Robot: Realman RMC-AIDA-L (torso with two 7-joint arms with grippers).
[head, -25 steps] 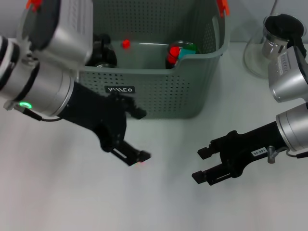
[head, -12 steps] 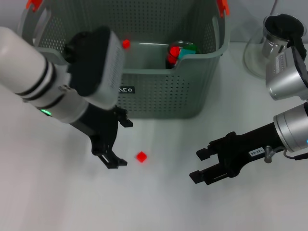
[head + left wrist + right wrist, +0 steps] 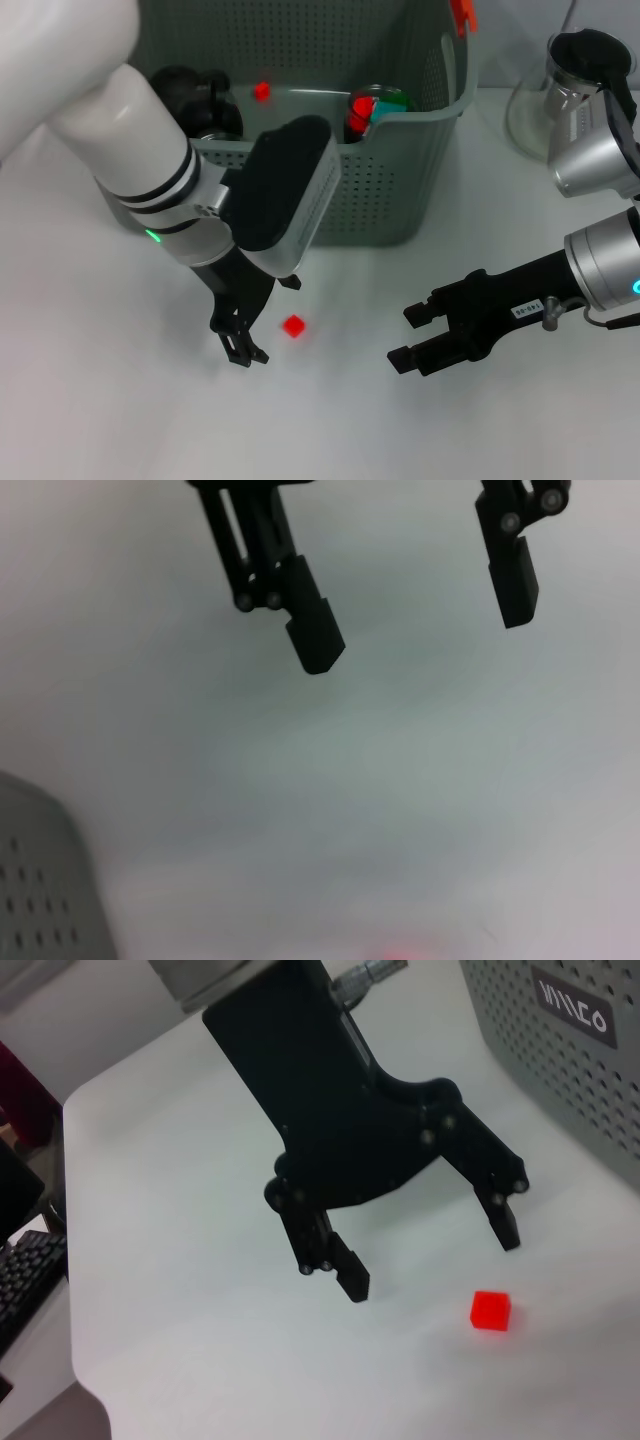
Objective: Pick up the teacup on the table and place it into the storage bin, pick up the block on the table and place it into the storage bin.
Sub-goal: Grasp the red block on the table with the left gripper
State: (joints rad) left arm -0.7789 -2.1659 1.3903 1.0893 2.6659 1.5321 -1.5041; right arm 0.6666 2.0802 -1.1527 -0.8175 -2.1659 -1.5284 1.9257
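Observation:
A small red block point(image 3: 293, 326) lies on the white table in front of the storage bin point(image 3: 400, 190), and it also shows in the right wrist view point(image 3: 490, 1311). My left gripper point(image 3: 272, 320) hangs open and empty just above the table, right beside the block, with its fingers not touching it; the right wrist view point(image 3: 430, 1260) and the left wrist view point(image 3: 415, 630) show it too. My right gripper point(image 3: 403, 336) is open and empty to the right of the block. No teacup shows on the table.
The bin holds a dark round object point(image 3: 195, 95), another small red block point(image 3: 262, 91) and a red and green item point(image 3: 372, 108). A glass pot with a black lid point(image 3: 580, 70) stands at the back right. My left forearm covers the bin's front left.
The left arm moved down toward the table, and its open gripper turned and came closer to the block. The block lies still. The right gripper edged left.

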